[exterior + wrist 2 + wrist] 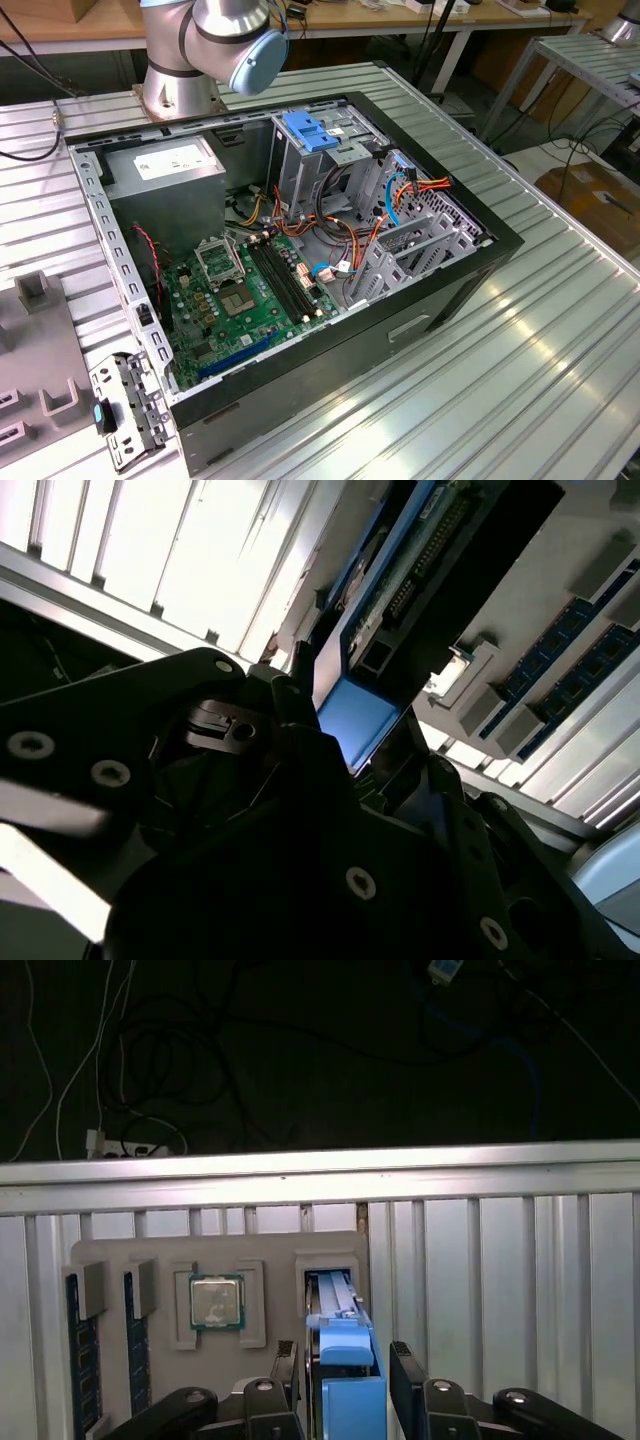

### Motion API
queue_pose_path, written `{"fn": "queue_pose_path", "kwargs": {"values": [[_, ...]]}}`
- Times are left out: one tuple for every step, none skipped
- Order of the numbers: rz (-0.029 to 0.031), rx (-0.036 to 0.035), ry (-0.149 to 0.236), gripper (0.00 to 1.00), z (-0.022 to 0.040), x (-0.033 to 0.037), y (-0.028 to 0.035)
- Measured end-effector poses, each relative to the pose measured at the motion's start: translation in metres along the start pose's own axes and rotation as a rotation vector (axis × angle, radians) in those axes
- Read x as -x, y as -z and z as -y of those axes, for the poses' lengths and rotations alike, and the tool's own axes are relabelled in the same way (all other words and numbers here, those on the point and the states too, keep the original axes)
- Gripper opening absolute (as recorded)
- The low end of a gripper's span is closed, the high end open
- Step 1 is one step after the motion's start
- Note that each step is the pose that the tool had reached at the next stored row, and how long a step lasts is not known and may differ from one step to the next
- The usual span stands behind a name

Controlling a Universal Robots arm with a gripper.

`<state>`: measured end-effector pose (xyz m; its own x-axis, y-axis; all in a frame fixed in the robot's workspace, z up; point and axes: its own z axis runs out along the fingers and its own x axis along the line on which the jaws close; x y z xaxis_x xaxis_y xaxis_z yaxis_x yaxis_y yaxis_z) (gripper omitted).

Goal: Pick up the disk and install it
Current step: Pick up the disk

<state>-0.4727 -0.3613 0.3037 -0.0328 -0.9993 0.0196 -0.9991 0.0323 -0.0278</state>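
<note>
A grey tray [270, 1250] lay on the counter [500, 1290]. It held two memory sticks [82, 1370], then a chip [216, 1302], then the disk [347, 1345], standing on its edge in a slot. The gripper [343, 1350] was at the disk, its jaws apart, one close on each side.
</note>
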Motion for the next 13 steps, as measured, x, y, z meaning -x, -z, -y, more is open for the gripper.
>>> {"fn": "queue_pose_path", "kwargs": {"values": [[0.0002,-0.0008,0.001,0.49,-0.0001,0.0000,-0.0001],[0.0001,-0.0008,0.001,0.49,-0.0001,0.0000,-0.0001],[0.0001,-0.0008,0.001,0.49,-0.0001,0.0001,-0.0002],[0.0014,-0.0011,0.001,0.49,-0.0002,0.0001,-0.0008],[0.0031,-0.0008,-0.007,0.49,-0.0002,0.0002,-0.0016],[0.0032,-0.0004,-0.022,0.49,-0.0002,0.0001,-0.0023],[0.0029,0.0000,-0.035,0.49,-0.0001,0.0001,-0.0027],[0.0025,0.0003,-0.045,0.49,-0.0002,0.0001,-0.0031],[0.0025,0.0004,-0.046,0.49,-0.0002,0.0001,-0.0031],[0.0025,0.0003,-0.046,0.49,-0.0002,0.0001,-0.0032],[0.0026,0.0001,-0.046,0.49,-0.0001,0.0001,-0.0033],[0.0026,0.0002,-0.046,0.49,-0.0002,0.0001,-0.0034],[0.0025,0.0048,-0.046,0.49,0.0000,0.0002,-0.0042]]}}
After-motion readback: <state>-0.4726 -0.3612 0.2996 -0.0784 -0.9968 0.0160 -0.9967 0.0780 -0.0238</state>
